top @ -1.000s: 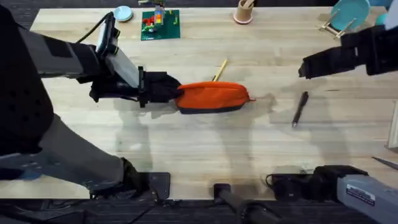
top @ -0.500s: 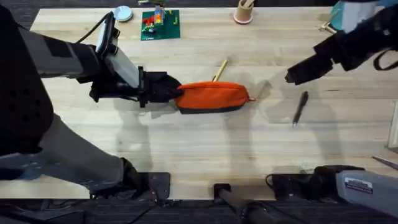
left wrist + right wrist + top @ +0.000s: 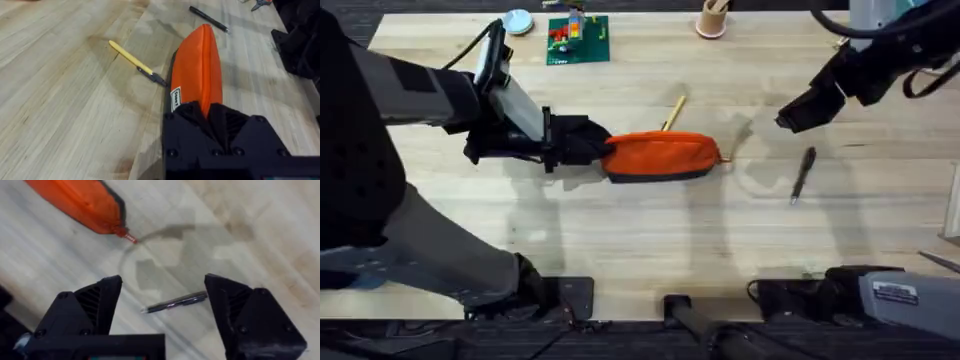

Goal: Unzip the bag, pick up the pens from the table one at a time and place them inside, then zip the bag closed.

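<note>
Along the near edge of the table [image 3: 620, 240], both arm bases, with bare pale planks just beyond. Farther in, left of centre, the left gripper [image 3: 588, 142] reaching in from the left side, jaws closed narrow on the left end of the bag [image 3: 663, 156]; in the left wrist view, black fingers [image 3: 190, 116] pinching the orange fabric at the near tip of the bag [image 3: 200, 60], beside a small white label on the dark seam. Lying lengthwise across the middle of the table, long, oval and orange with a dark lower edge, zipper shut as far as can be told, small pull tab [image 3: 724, 159] sticking out at the right end. In the right wrist view, that same tab [image 3: 129, 238] jutting from the orange tip [image 3: 80, 200]. To the right of the bag and well apart from it, the black pen [image 3: 802, 175] flat on the planks, angled a little off upright in the overhead view. Above the table between bag and black pen, a bit farther back, the right gripper [image 3: 798, 112], jaws spread wide and holding nothing; in its wrist view, the black pen [image 3: 175, 302] lying on the wood between and beyond the two fingers [image 3: 95, 305]. Just behind the bag, touching or nearly touching its far edge, the yellow pen [image 3: 673, 112], slanting away, dark tip [image 3: 156, 77] toward the bag. At the far edge, a cup [image 3: 712, 18] of sticks, a green board [image 3: 578, 40], a small round lid [image 3: 518, 21].
</note>
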Action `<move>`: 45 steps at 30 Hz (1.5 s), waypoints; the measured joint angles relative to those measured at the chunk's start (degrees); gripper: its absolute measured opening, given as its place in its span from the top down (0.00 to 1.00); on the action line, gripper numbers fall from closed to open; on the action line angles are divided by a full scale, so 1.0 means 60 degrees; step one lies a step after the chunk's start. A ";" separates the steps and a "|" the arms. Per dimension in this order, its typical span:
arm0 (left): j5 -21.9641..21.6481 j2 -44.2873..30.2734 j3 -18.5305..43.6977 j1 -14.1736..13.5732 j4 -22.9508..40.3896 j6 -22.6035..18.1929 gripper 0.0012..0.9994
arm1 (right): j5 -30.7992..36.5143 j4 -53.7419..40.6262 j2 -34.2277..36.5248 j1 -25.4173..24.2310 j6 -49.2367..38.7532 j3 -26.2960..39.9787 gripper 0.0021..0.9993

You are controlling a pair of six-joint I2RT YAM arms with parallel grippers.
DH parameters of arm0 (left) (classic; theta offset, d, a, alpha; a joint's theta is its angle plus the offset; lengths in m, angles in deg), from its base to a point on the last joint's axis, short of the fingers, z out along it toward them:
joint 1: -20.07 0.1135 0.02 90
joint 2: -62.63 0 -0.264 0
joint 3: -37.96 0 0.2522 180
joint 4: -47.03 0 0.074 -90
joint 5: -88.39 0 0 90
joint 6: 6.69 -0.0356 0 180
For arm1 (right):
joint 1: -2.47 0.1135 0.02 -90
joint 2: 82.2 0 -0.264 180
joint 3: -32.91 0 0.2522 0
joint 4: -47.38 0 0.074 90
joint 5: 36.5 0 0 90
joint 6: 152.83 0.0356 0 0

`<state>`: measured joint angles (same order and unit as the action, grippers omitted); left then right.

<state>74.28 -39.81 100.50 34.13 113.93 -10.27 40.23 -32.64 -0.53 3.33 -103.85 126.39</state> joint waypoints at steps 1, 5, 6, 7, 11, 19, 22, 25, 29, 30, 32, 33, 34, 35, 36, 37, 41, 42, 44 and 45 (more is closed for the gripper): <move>0.0001 0.0001 0.0000 0.0000 -0.0002 0.0000 0.96 | 0.0019 0.0039 0.0000 0.0000 -0.0035 0.0000 0.00; -0.0002 -0.0002 0.0000 0.0000 -0.0002 0.0000 0.96 | 0.0028 0.0040 0.0000 0.0000 -0.0134 0.0000 0.00; 0.0001 0.0001 0.0000 0.0000 0.0000 0.0004 0.96 | 0.0028 0.0043 0.0000 0.0000 -0.0176 0.0000 0.00; -0.0002 -0.0002 0.0000 0.0000 0.0000 0.0004 0.96 | 0.0029 0.0043 0.0000 0.0000 -0.0252 0.0000 0.00; -0.0002 -0.0002 0.0000 0.0000 0.0001 0.0025 0.96 | 0.0024 0.0043 0.0000 0.0000 -0.0783 0.0000 0.00; 0.0001 -0.0002 0.0000 0.0000 0.0001 0.0028 0.96 | -0.0324 0.0043 0.0000 -0.0001 -0.1737 0.0000 0.00; 0.0001 -0.0002 0.0000 0.0000 -0.0001 0.0029 0.96 | -0.0628 0.0040 0.0000 -0.0004 -0.1904 0.0000 0.00; -0.0002 0.0001 0.0000 0.0000 0.0001 0.0029 0.96 | -0.0937 0.0040 0.0000 -0.0019 -0.2003 0.0000 0.00; -0.0001 -0.0001 0.0000 0.0000 -0.0001 0.0029 0.96 | -0.1283 0.0043 0.0000 -0.0124 -0.2049 0.0000 0.00; 0.0001 0.0000 0.0000 0.0000 0.0000 0.0029 0.96 | -0.1332 0.0049 0.0000 -0.0173 -0.2067 -0.0002 0.00; 0.0001 -0.0002 0.0000 0.0000 0.0001 0.0029 0.96 | -0.1455 0.0172 -0.0004 -0.0249 -0.2102 -0.0084 0.00; 0.0001 0.0000 0.0000 0.0000 -0.0001 0.0029 0.96 | -0.1519 0.0254 -0.0002 -0.0272 -0.2116 -0.0171 0.00; -0.0002 0.0001 0.0000 0.0000 0.0001 0.0029 0.96 | -0.1577 0.0339 -0.0004 -0.0301 -0.2148 -0.0300 0.00; 0.0001 0.0001 0.0000 0.0000 0.0001 0.0029 0.96 | -0.1638 0.0410 -0.0001 -0.0310 -0.2178 -0.0451 0.00; 0.0000 -0.0002 0.0000 0.0000 0.0000 0.0029 0.96 | -0.1690 0.0466 -0.0002 -0.0315 -0.2185 -0.0614 0.00; 0.0001 -0.0002 0.0000 0.0000 0.0001 0.0029 0.96 | -0.1736 0.0560 -0.0001 -0.0317 -0.2209 -0.0771 0.00; 0.0001 0.0001 0.0000 0.0000 0.0001 0.0029 0.96 | -0.1906 0.1039 0.0000 -0.0317 -0.2247 -0.1317 0.00; -0.0002 -0.0001 0.0000 0.0000 0.0001 0.0029 0.96 | -0.1937 0.1168 -0.0003 -0.0317 -0.2247 -0.1441 0.00; -0.0002 0.0001 0.0000 0.0000 -0.0002 0.0029 0.96 | -0.2003 0.1473 -0.0004 -0.0317 -0.2247 -0.1718 0.00; -0.0002 -0.0002 0.0000 0.0000 -0.0002 0.0029 0.96 | -0.2036 0.1618 0.0000 -0.0317 -0.2247 -0.1846 0.00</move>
<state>74.26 -39.82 100.50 34.13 113.92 -10.09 28.01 -22.93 -0.53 1.43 -117.33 115.32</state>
